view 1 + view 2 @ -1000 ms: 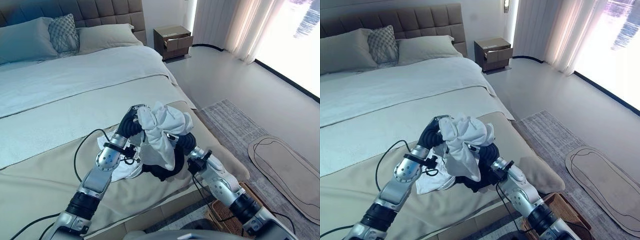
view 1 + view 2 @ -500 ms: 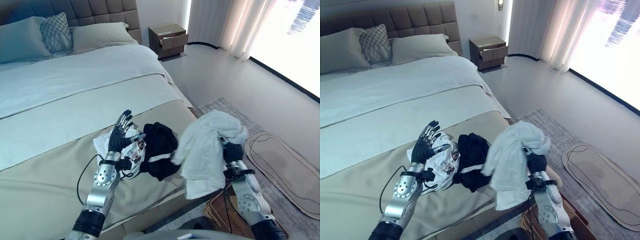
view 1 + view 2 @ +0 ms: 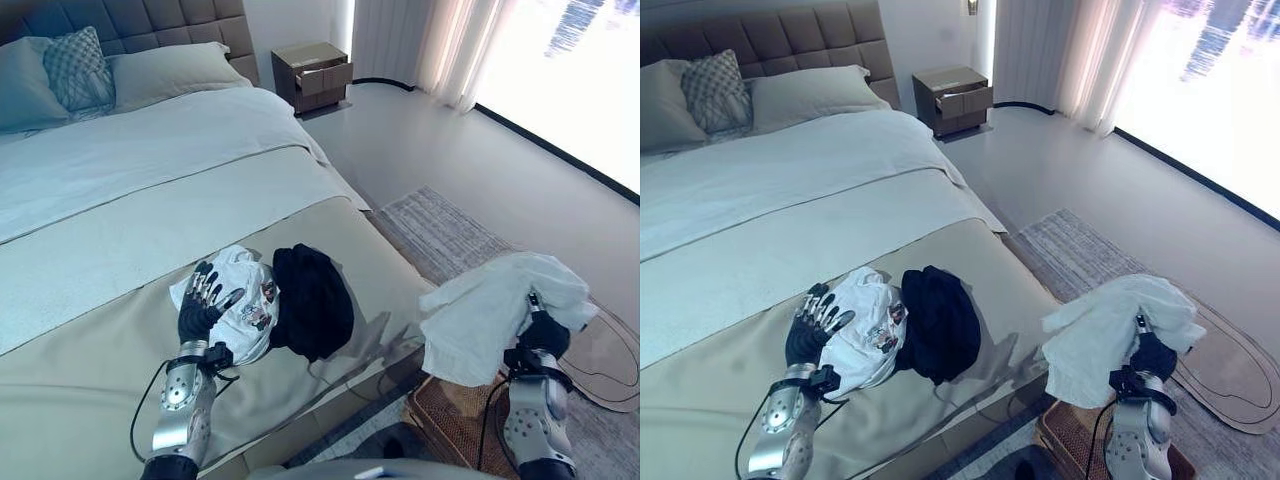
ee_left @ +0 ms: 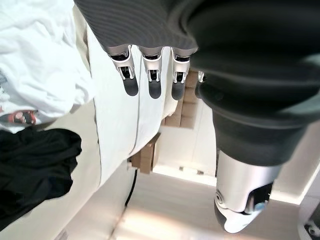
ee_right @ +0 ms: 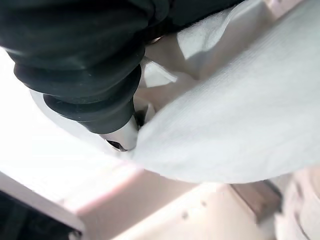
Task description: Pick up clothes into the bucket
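Note:
My right hand [image 3: 541, 336] is shut on a crumpled white cloth [image 3: 497, 311] and holds it in the air beyond the bed's foot, above a wicker basket [image 3: 452, 424] on the floor. In the right wrist view the white cloth [image 5: 240, 125] bunches against the hand's dark cover. A white printed shirt [image 3: 243, 298] and a black garment [image 3: 311, 299] lie side by side on the beige blanket. My left hand [image 3: 199, 304] is open beside the shirt, with straight fingers [image 4: 150, 86] and nothing in it.
The bed [image 3: 120, 190] spreads out to the left, with pillows [image 3: 70, 68] at the headboard. A brown nightstand [image 3: 315, 73] stands at the far wall. On the floor to the right lie a grey rug [image 3: 447, 228] and an oval mat [image 3: 612, 352].
My right hand has carried the white cloth right and down, off the bed to above the basket. My left hand has sunk lower beside the printed shirt. The camera has shifted.

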